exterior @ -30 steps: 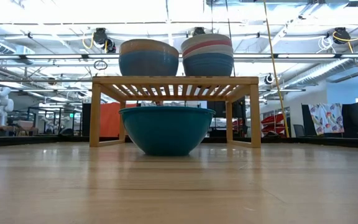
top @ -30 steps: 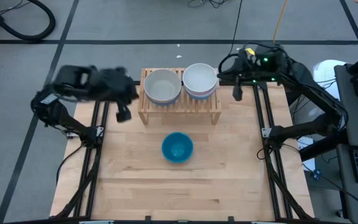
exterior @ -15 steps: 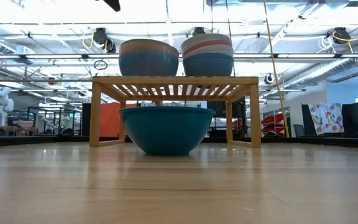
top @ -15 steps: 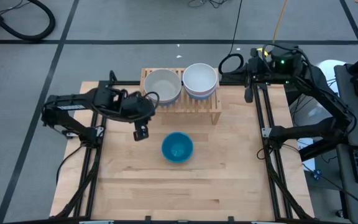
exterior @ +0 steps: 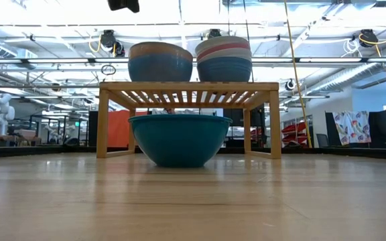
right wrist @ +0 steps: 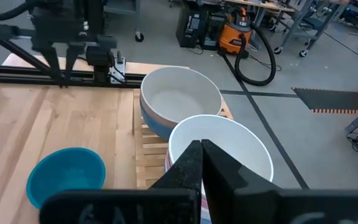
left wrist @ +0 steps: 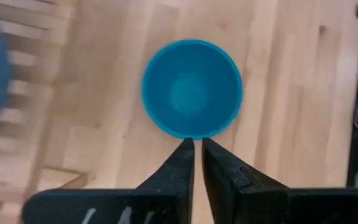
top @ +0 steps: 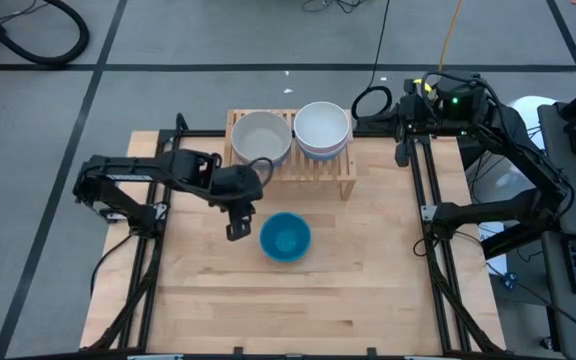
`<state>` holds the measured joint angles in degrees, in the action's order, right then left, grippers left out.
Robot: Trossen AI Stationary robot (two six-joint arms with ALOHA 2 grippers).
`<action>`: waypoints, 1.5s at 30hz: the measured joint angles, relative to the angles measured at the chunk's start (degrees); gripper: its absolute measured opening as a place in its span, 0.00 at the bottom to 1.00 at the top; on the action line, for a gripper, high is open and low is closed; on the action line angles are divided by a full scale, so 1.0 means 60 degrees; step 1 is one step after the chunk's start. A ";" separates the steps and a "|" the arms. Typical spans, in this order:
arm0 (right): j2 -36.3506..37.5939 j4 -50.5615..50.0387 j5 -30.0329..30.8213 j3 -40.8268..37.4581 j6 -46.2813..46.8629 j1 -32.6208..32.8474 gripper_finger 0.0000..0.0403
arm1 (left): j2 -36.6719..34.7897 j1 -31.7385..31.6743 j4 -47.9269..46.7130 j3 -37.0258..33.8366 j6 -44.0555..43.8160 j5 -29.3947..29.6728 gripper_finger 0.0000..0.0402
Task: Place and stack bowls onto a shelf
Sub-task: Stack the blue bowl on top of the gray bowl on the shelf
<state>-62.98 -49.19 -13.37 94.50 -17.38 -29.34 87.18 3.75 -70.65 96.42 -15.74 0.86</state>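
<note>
While low view crops it, left hand (top: 236,231) nears teal bowl (top: 286,238).

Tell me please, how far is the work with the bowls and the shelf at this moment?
Mostly done: two stacks of bowls stand on the shelf. In hand: the left gripper hangs beside the teal bowl on the table, fingers nearly together, holding nothing. Left: lifting that last bowl onto a stack. The right gripper waits shut past the shelf's end.

Left gripper (top: 236,232) hovers nearly closed; right gripper (top: 400,158) closed
</note>
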 joint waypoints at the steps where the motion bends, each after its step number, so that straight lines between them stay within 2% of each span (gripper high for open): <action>1: 0.0000 0.0000 0.0000 0.0000 -0.0002 0.0000 0.00 | 0.0017 0.0048 0.0019 -0.0014 0.0075 -0.0098 0.08; 7: 0.0000 0.0000 0.0000 0.0000 -0.0002 0.0000 0.00 | 0.0206 0.0232 0.0169 -0.0014 0.0370 -0.0221 0.02; 10: 0.0000 0.0007 0.0000 0.0000 -0.0002 0.0000 0.00 | 0.0304 0.0248 0.0209 0.0015 0.0017 -0.0121 0.05; 14: 0.0000 0.0004 0.0000 0.0000 0.0001 0.0000 0.00 | 0.0678 0.0263 0.0222 0.0001 0.0346 -0.0254 0.09; 17: 0.0000 0.0006 0.0000 0.0000 0.0008 0.0000 0.00 | 0.1024 0.0274 0.0007 0.0001 0.0660 -0.0724 0.12; 27: 0.0000 0.0008 0.0000 0.0000 0.0002 0.0000 0.00 | 0.2503 0.0663 -0.0474 0.0001 0.3302 -0.0899 0.14; 31: 0.0000 0.0008 0.0000 0.0000 -0.0044 0.0000 0.00 | 0.2990 0.0838 -0.0462 0.0001 0.3811 -0.0895 0.14; 37: 0.0011 0.0007 0.0000 0.0000 -0.0165 0.0000 0.00 | 0.3406 0.0981 -0.0445 0.0001 0.3009 -0.0938 0.14; 42: 0.0011 0.0007 -0.0025 0.0000 -0.0256 0.0000 0.00 | 0.3412 0.1091 -0.0422 0.0001 0.2562 -0.1147 0.03; 45: 0.0011 0.0007 -0.0029 0.0000 -0.0257 0.0000 0.00 | 0.3412 0.1148 -0.0443 0.0001 0.1878 -0.1146 0.02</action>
<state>-62.92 -49.15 -13.54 94.50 -18.92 -29.34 107.66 10.64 -73.31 96.42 -4.47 -6.02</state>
